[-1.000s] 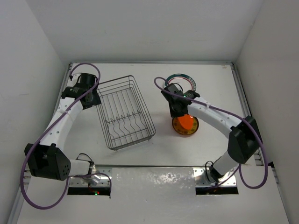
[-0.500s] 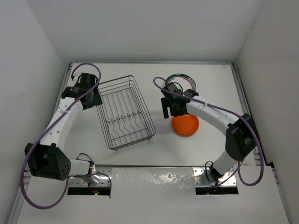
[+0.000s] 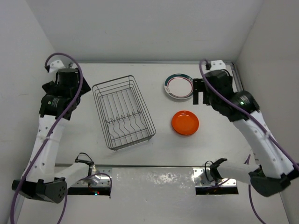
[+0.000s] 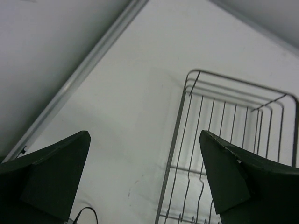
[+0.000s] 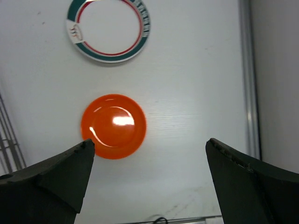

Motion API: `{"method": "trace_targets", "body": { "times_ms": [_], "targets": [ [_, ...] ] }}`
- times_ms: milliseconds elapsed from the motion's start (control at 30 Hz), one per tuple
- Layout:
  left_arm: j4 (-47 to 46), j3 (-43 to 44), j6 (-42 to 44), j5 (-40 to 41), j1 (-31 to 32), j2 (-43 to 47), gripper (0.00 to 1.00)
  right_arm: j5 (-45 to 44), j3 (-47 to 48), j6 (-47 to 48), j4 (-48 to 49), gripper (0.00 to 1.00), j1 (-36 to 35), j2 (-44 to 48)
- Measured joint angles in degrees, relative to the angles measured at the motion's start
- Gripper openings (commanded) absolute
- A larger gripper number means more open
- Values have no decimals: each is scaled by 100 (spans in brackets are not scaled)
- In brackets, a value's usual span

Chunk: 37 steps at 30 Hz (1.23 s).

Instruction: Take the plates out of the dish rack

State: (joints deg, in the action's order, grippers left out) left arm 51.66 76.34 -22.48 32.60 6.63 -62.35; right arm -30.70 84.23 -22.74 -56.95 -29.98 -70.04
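Your rack [image 3: 124, 112] stood bare of plates, as far as its wires showed. Its long axis ran away from the arm bases, and the far end leaned a little to the left. The plates lay flat to the right of the rack, the orange one on top of a brown-and-yellow one. The orange plate [image 3: 185, 122] was near the rack's near right corner. The white plate with the green and red rim [image 3: 179, 87] lay beyond it toward the back wall, and the two did not touch.

Your right claw [image 5: 149, 141] hung high over that side, fingers spread wide and holding nothing, with the orange plate below and slightly left of its gap. Your left claw [image 4: 143, 135] was likewise spread and empty, with the rack to its right. The left arm was the nearer one to the rack, and the right arm was nearer the plates. By my reading, you had nothing left to lift out.
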Motion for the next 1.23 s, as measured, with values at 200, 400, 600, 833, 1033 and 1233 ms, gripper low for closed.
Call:
{"method": "trace_targets", "body": {
  "times_ms": [200, 400, 600, 833, 1033, 1233],
  "targets": [
    [107, 428, -31, 625, 52, 295, 100, -1187, 39, -35, -885, 99, -15, 1296],
    [273, 439, -7, 1097, 334, 190, 100, -2343, 57, -35, -1687, 99, -15, 2024],
    [348, 503, -33, 1255, 586, 177, 100, -2697, -63, -157, -1974, 99, -15, 2551],
    [295, 380, -52, 1276, 643, 216, 100, -2647, -116, -544, -2037, 99, -15, 2428],
    [256, 216, -52, 1261, 658, 232, 100, -2564, -76, -686, -2048, 99, -15, 2334],
    [251, 197, -55, 1241, 658, 232, 100, -2551, -72, -778, -2074, 99, -15, 2295]
  ]
}}
